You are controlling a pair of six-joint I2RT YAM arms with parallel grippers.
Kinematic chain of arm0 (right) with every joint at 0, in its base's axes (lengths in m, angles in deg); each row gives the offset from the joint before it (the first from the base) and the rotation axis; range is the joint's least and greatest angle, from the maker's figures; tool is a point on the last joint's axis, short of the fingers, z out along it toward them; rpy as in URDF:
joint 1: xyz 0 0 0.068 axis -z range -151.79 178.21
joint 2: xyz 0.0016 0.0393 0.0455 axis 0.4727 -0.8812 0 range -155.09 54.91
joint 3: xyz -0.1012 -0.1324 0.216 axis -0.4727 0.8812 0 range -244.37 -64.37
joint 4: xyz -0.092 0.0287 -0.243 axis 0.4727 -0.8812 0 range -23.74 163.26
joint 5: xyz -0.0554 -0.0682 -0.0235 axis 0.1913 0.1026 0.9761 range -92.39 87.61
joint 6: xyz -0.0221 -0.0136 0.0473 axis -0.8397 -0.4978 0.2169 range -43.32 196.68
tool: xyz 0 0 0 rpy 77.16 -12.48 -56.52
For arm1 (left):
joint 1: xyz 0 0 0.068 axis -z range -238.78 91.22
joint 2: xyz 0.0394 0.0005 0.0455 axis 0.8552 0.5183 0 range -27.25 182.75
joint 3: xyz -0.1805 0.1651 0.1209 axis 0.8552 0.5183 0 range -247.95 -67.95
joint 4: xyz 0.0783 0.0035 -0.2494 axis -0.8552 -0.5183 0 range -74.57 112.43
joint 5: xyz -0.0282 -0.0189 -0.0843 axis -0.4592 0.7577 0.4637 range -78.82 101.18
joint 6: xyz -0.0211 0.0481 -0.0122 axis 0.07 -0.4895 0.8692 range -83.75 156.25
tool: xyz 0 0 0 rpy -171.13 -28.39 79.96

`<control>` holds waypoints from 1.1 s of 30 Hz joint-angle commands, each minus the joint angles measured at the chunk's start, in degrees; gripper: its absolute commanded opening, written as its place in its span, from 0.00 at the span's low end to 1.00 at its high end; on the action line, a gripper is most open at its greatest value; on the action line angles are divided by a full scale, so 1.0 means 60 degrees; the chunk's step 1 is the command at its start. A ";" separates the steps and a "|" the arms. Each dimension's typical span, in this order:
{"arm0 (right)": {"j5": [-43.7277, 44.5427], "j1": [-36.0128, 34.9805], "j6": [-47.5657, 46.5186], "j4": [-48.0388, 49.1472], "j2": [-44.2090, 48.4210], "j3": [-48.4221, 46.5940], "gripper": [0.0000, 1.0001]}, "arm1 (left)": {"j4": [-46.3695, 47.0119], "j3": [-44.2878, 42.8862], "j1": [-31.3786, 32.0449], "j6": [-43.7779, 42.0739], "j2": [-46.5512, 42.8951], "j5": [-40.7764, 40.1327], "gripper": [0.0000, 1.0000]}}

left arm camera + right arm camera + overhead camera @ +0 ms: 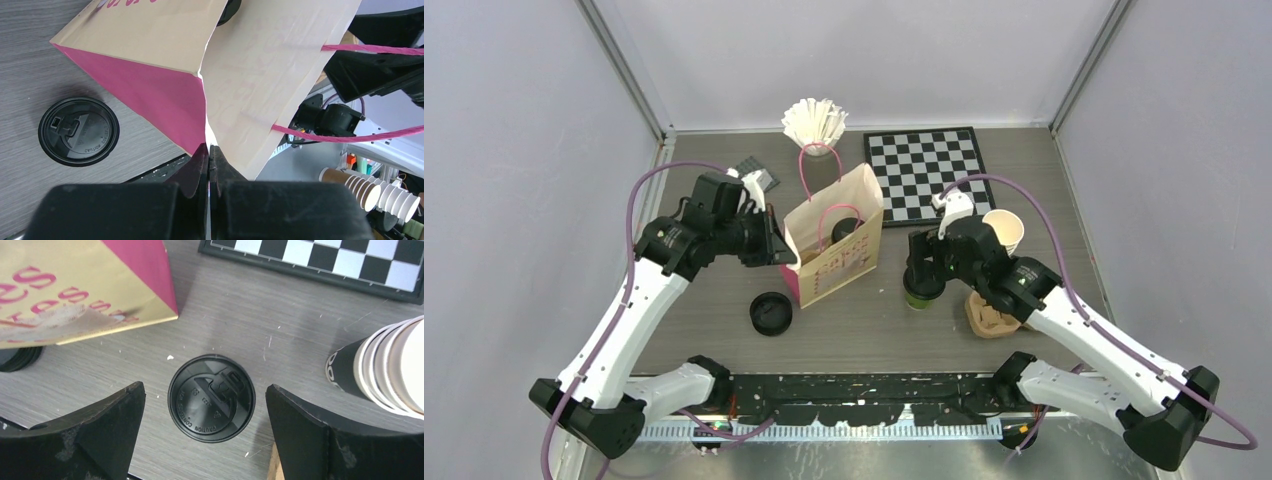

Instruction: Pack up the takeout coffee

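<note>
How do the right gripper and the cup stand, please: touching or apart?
Apart. The right wrist view shows the right gripper straddling the cup, table showing between it and each finger.

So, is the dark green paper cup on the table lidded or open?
Lidded: a black plastic lid caps the dark green paper cup.

The grey wood-grain bench [864, 335] carries a cream paper bag [834, 250] standing upright near its middle. A stack of black lids stands just off the bag's front left corner. Right of the bag, apart from it, stands 1 lidded takeout coffee [919, 293]. A brown pulp carrier [989, 318] sits further right. At the back lie a chessboard [924, 172], a fan of white paper [815, 120] and a small dark patterned piece [759, 172].
</note>
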 commanded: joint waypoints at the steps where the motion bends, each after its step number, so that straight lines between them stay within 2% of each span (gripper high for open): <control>1: -0.0279 0.0037 -0.0015 0.0491 0.0403 0.0563 0.94 | 0.0034 -0.0136 -0.0037 -0.0215 -0.0013 0.0203 0.00; 11: -0.0005 0.0038 -0.0257 0.0787 0.1204 0.1903 0.95 | 0.0317 0.0431 -0.0037 -0.0015 -0.0392 0.0435 0.00; 33: -0.0860 -0.0091 -0.1467 0.1163 0.0605 0.2020 0.96 | 0.0203 0.0470 -0.0037 -0.0032 -0.0475 0.0463 0.00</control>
